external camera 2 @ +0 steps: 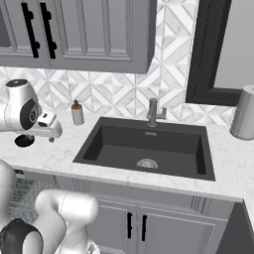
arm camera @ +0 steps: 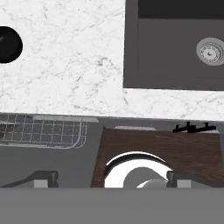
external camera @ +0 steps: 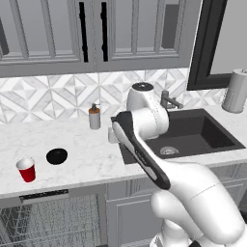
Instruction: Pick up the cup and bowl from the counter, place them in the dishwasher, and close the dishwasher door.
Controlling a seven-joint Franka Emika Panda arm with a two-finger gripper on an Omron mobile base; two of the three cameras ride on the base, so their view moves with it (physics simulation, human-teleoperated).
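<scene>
Cup and bowl on counter, dishwasher open below.
Red cup (external camera: 26, 170) near the front edge, black bowl (external camera: 57, 156) just right; gripper (arm camera: 111, 178) hovers empty, jaws wide, high over the counter by the sink's left edge.

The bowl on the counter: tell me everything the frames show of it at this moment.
The bowl is small, round, shallow and black, with a slightly glossy, plastic-like look. It sits upright on the white marble counter, to the left of the sink and right of the red cup, set apart from it. Nothing touches it but the counter. The hand view shows it from above as a dark disc at the left edge. Its inside is too dark to tell whether anything lies in it.
</scene>
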